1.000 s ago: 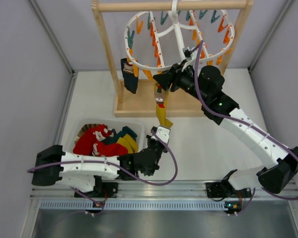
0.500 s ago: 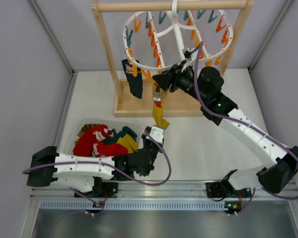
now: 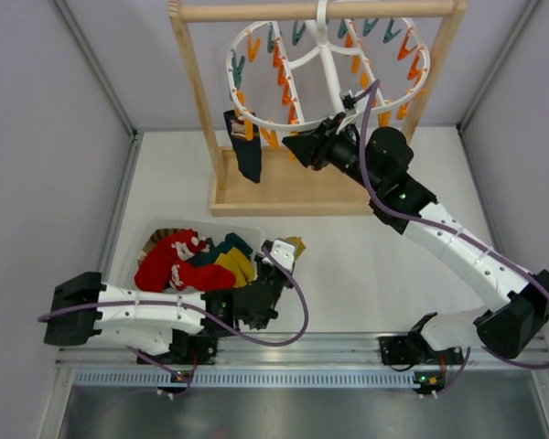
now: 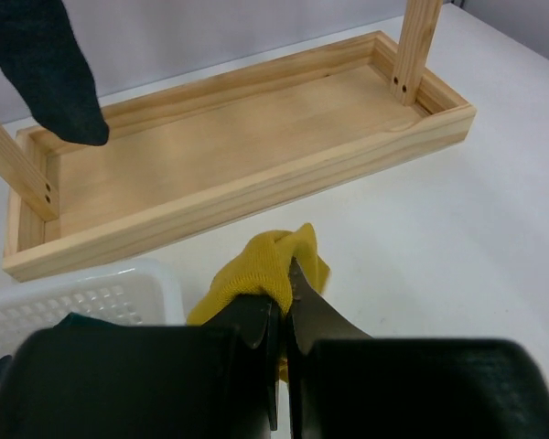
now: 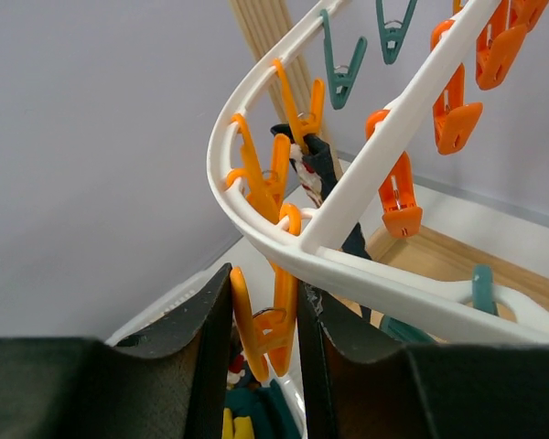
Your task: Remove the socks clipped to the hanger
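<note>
My left gripper [image 3: 281, 253] is shut on a mustard yellow sock [image 3: 294, 243], held low over the table just right of the basket. The left wrist view shows the sock [image 4: 256, 267] bunched between my closed fingertips [image 4: 288, 279]. My right gripper [image 3: 299, 146] is up at the near rim of the white hanger [image 3: 322, 57], shut on an orange clip [image 5: 267, 334] and squeezing it. That clip is empty. One navy sock [image 3: 245, 151] hangs clipped at the hanger's left side [image 5: 318, 172]. Its toe shows in the left wrist view [image 4: 50, 64].
A white basket [image 3: 210, 225] at the near left holds several red, teal and yellow socks [image 3: 178, 261]. The wooden rack [image 3: 198, 82] carries the hanger, and its tray base [image 4: 238, 155] lies on the table behind my left gripper. Grey walls close in on both sides.
The yellow sock has come out of the orange clip. My left gripper has pulled it down and toward the near edge, beside the basket. The right gripper has stayed on the clip.
</note>
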`<state>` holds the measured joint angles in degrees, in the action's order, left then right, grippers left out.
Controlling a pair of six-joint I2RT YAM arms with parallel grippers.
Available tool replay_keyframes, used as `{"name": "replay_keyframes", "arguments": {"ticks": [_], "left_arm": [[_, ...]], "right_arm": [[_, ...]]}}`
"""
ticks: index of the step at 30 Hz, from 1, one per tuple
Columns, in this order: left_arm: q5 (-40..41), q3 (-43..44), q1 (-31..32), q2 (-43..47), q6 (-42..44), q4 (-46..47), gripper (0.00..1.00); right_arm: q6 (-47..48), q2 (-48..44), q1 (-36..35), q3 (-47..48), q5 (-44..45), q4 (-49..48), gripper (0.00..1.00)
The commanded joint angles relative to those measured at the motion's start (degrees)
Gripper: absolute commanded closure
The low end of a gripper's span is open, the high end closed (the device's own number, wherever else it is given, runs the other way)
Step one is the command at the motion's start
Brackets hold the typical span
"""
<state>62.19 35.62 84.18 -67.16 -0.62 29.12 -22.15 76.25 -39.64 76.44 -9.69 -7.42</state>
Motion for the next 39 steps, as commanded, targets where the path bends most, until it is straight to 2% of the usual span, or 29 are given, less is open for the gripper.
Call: {"name": "replay_keyframes", "arguments": {"ticks": [1,7,10,13,14,15,18,22,24,25,28,31,33,37,38,39], "left_arm": [[1.4,-2.2,0.4,4.0,-3.9,-0.8,1.00],[3.6,-4.7,0.4,10.2,-6.6,-6.3,1.00],[6.7,-4.0,0.4,13.7,-9.1,-12.5,1.00],[11.2,-0.5,0.4,17.2,-16.8,-28.0,1.00],[14.1,1.0,0.2,17.8,-23.3,-34.0,1.00],[14.6,3.1,0.2,19.9,-24.9,-41.2,1.00],[14.4,5.6,0.0,23.8,-33.1,-52.6,1.00],[13.7,4.3,-2.9,34.2,-35.9,-58.2,1.00],[10.3,3.8,-8.0,36.8,-38.9,-60.4,1.00],[8.7,3.2,-10.0,37.6,-38.6,-60.5,1.00],[0.1,2.0,-21.7,36.4,-38.5,-60.6,1.00],[-7.2,0.8,-29.5,30.2,-41.8,-61.5,1.00],[-10.2,-1.0,-32.1,27.0,-43.9,-61.6,0.96],[-13.7,-3.8,-32.8,27.8,-49.3,-61.7,0.95],[-15.2,-4.7,-32.7,28.4,-49.7,-61.6,0.89],[-16.0,-5.0,-32.8,29.6,-49.8,-61.6,0.72]], "right_arm": [[-0.3,-3.6,-0.4,-0.7,2.0,-4.2,0.94],[-0.3,-6.0,-0.4,-2.4,4.6,-4.5,0.95],[0.4,-6.5,-0.3,-2.9,5.1,-3.9,0.93],[1.1,-7.6,-0.1,-4.5,6.3,-3.8,0.87],[1.2,-8.0,0.2,-5.4,6.4,-3.8,0.86],[1.2,-8.8,0.6,-6.0,6.6,-3.6,0.85],[1.9,-10.8,1.4,-7.8,7.6,-2.3,0.81],[2.9,-13.8,1.8,-10.6,9.2,-1.2,0.56],[3.4,-15.1,1.8,-11.6,9.3,-0.5,0.49],[3.6,-15.3,1.9,-11.9,9.3,-0.1,0.41],[3.9,-16.4,1.9,-13.4,9.3,0.1,0.38],[3.9,-16.7,2.0,-14.0,10.9,0.7,0.32],[3.7,-16.9,2.1,-14.0,10.7,1.4,0.30],[4.0,-17.6,2.1,-14.2,10.7,2.6,0.27],[4.3,-17.7,2.1,-14.2,10.8,2.8,0.27],[4.5,-17.9,2.1,-14.3,11.1,3.1,0.24]]}}
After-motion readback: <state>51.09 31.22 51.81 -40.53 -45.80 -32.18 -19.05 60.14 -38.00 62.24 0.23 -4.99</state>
